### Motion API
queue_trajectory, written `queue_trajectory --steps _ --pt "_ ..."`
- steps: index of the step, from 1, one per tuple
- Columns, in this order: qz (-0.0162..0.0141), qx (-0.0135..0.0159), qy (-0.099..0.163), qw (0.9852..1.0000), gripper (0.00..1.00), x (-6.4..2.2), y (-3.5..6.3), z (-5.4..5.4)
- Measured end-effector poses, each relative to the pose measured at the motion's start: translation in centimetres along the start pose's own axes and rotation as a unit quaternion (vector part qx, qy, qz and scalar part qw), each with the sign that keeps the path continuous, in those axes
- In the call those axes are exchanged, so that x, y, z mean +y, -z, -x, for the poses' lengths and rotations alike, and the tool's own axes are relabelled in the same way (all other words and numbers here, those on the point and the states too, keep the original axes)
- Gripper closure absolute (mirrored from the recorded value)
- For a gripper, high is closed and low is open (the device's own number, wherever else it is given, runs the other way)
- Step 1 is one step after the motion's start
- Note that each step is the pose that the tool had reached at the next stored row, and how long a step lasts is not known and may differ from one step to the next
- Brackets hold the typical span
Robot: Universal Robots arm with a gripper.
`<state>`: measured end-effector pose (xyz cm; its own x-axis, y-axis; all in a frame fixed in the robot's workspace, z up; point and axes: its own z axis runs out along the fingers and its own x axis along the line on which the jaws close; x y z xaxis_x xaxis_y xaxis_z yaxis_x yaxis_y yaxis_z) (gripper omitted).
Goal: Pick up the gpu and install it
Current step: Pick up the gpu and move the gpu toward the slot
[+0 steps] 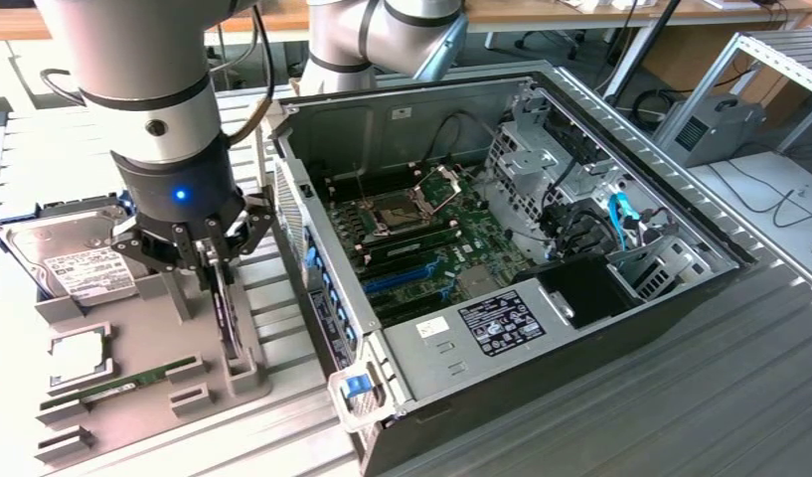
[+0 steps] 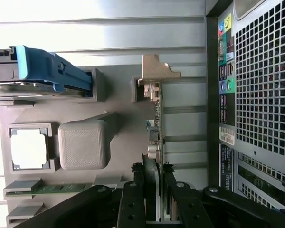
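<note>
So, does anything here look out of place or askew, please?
Nothing stands out. The gpu stands upright on edge in the grey fixture, with the end effector closed around its top edge; the hard drive stands on edge in its cradle.

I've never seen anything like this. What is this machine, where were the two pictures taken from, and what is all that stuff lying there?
The machine is a robot arm ending in a gripper, a claw with two fingers. One picture comes from a camera standing off the arm. The other comes from a camera on the arm's wrist, looking past the fingers.

On the surface lies a grey tray holding computer parts: a hard drive, a processor chip, a green memory stick and the gpu. The gpu is a thin black card standing on edge.

The gripper's fingers are closed on either side of that card, which sits in its tray slot. Beside the tray is an open computer case.
</note>
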<state>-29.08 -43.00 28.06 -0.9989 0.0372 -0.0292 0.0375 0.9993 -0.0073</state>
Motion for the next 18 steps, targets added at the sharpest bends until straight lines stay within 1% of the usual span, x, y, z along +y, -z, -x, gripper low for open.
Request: queue_trajectory --steps 2,3,6,9,10,12,15,18 --pt "0.0000 0.0000 0.000 1.0000 0.73 0.00 0.83 0.0" --pt "0.0000 0.0000 0.000 1.0000 0.73 -0.01 1.54 0.0" --pt "0.0000 0.0000 0.000 1.0000 0.73 -0.02 2.52 0.1" --pt "0.0000 0.0000 0.000 1.0000 0.73 -0.03 4.26 0.1" --pt "0.0000 0.0000 0.000 1.0000 0.73 -0.04 5.04 0.1" --pt "0.0000 0.0000 0.000 1.0000 0.73 -0.04 6.00 0.2" --pt "0.0000 0.0000 0.000 1.0000 0.73 -0.05 6.57 0.2" --pt "0.0000 0.0000 0.000 1.0000 0.73 -0.05 6.84 0.2"
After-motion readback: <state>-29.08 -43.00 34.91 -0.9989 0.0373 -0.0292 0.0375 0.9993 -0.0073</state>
